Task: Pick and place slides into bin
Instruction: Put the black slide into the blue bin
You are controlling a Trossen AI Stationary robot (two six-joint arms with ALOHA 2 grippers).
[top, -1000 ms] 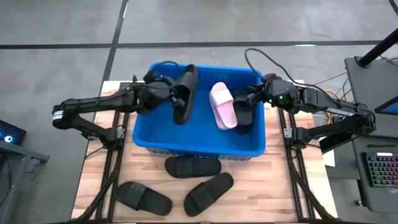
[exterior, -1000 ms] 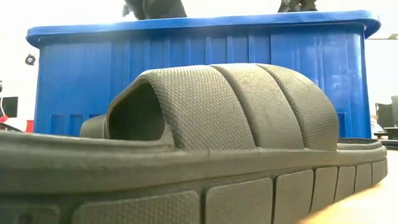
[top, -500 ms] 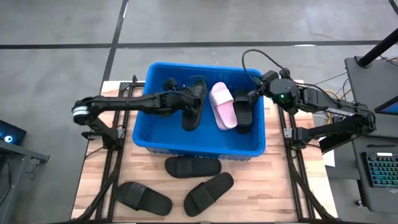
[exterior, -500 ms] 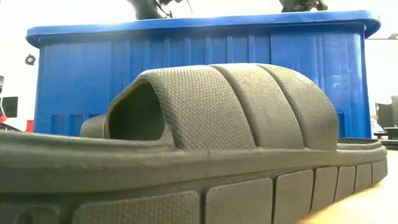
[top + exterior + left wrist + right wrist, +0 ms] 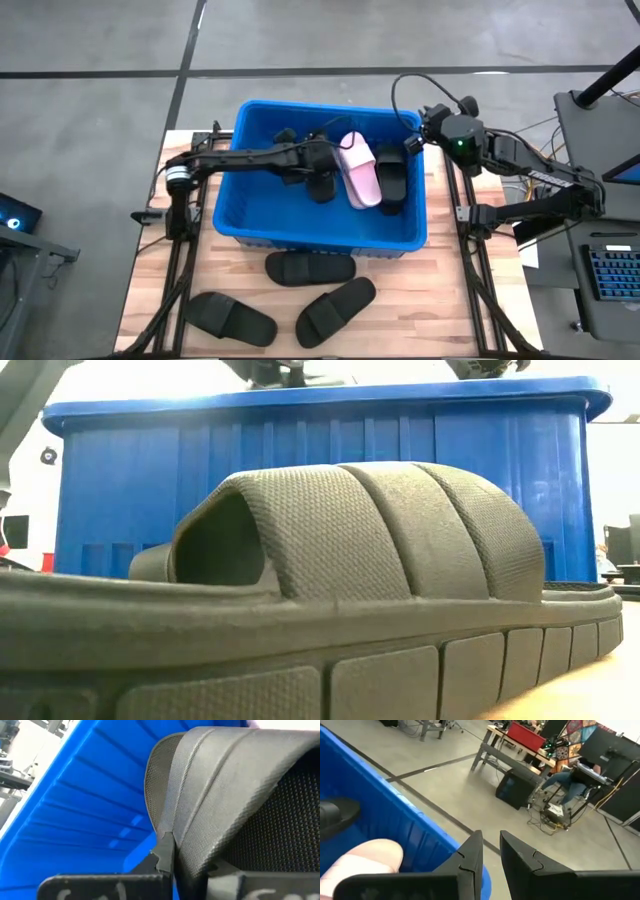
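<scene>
Looking like a robotics lab/workshop: concrete floor (image 5: 300, 35) w/ painted lines, metal workbenches (image 5: 512, 742), cabling, keyboard (image 5: 610, 270) sitting beside rig.

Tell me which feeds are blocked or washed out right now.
Low view: a black slide fills the frame, background above the bin blown white. Left wrist view: strap of the held slide crowds the lens. High view: clear, evenly lit.

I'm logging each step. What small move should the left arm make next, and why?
Probably open the left claw to drop its black slide: the claw is already down inside the blue bin, beside the pink slide.
</scene>
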